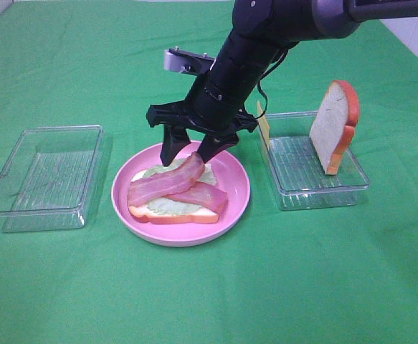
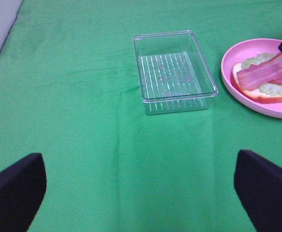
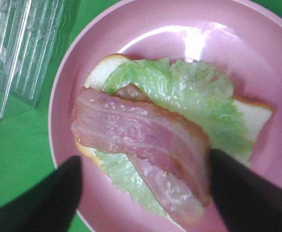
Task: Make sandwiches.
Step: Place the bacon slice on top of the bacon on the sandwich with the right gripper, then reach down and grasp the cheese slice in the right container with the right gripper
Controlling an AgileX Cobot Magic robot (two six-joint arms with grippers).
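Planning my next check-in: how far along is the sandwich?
Done: bottom bread, lettuce and two bacon strips lie stacked on the pink plate. In hand: nothing; the right gripper stands open over the top strip. Left: cheese and second bread slice, at the tray.

right arm: black right gripper (image 1: 188, 155) is hanging jaws apart astride the top bacon strip's far end | round pink plate (image 1: 194, 239) is carrying an open-faced sandwich (image 1: 180, 193): white bread, pale lettuce, two crossed bacon strips | right clear plastic tray (image 1: 316, 193) is holding an upright white bread slice (image 1: 334, 129) and a thin yellow cheese slice (image 1: 264, 131) | left clear plastic tray (image 1: 47, 175) is sitting beside the plate
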